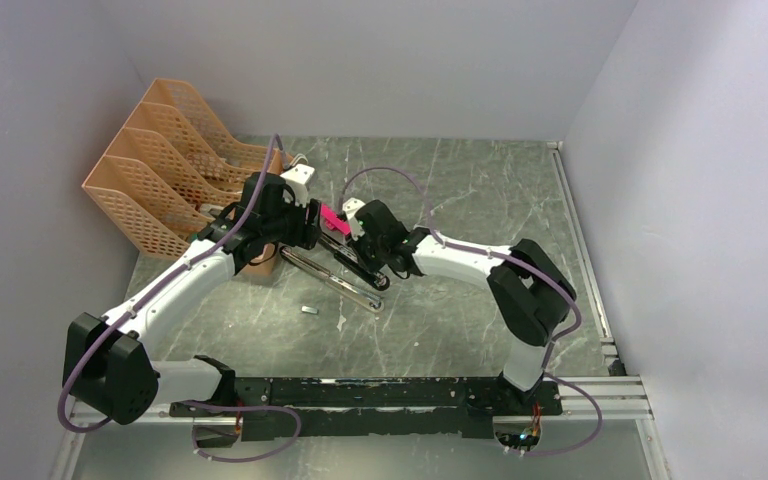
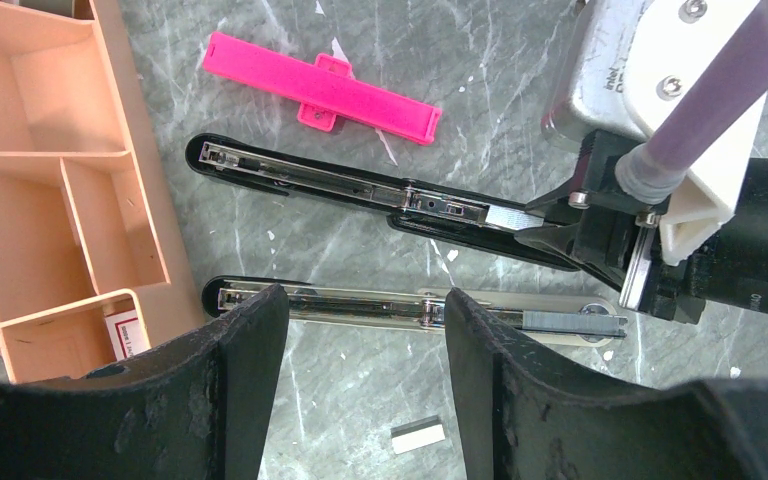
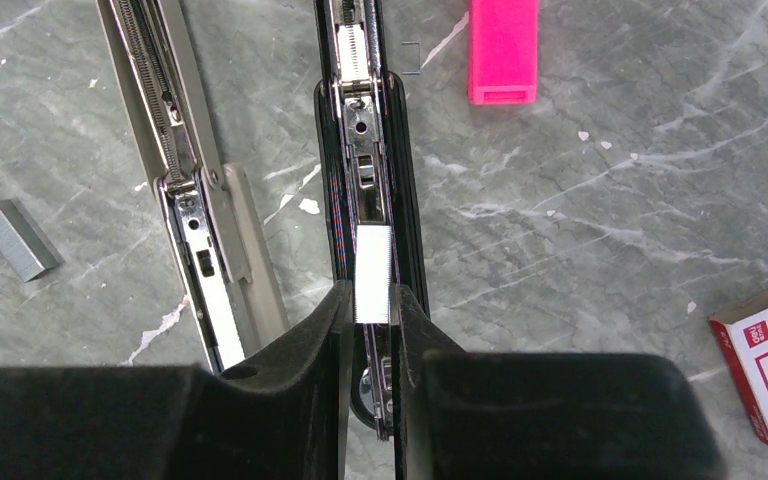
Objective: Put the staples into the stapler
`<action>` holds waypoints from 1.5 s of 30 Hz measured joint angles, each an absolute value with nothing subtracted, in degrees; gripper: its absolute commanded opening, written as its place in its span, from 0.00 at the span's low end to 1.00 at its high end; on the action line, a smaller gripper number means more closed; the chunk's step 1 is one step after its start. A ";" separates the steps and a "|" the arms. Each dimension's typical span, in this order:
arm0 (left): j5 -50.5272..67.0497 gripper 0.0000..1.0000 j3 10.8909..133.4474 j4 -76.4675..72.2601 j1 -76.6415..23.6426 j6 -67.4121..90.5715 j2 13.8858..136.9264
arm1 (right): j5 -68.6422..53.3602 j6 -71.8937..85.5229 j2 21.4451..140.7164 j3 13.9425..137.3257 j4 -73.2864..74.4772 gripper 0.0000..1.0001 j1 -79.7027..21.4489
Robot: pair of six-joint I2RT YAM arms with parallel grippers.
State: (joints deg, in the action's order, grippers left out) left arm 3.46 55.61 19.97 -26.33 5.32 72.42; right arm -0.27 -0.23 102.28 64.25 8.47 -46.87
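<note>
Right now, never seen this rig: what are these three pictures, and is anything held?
Two robot arms bolted to a table edge. One picture looks down from above and behind; the other two come from wrist cameras, so the black shapes at the bottom are that arm's fingers. On the table lie a black stapler opened flat, a pink plastic piece, a loose staple strip, a staple box and an orange file rack. The right gripper pinches a white staple strip at the stapler's rail. The left gripper is open, holding nothing.

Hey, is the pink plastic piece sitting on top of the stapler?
No, in the left wrist view the pink plastic piece lies flat on the table beside the stapler, with bare marble showing between them.
</note>
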 measured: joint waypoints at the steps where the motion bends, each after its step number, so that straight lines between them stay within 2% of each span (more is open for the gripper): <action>1: 3.46 0.63 55.61 19.97 -26.33 5.32 72.42 | 0.05 -0.21 102.43 64.64 8.97 0.00 -47.00; 45: 3.46 0.63 55.37 19.90 -26.33 5.32 72.42 | 3.97 1.06 104.66 68.03 14.76 0.00 -48.62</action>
State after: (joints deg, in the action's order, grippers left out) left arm 3.46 55.37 19.90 -26.33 5.32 72.42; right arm 3.97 1.06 104.66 68.03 14.76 -48.62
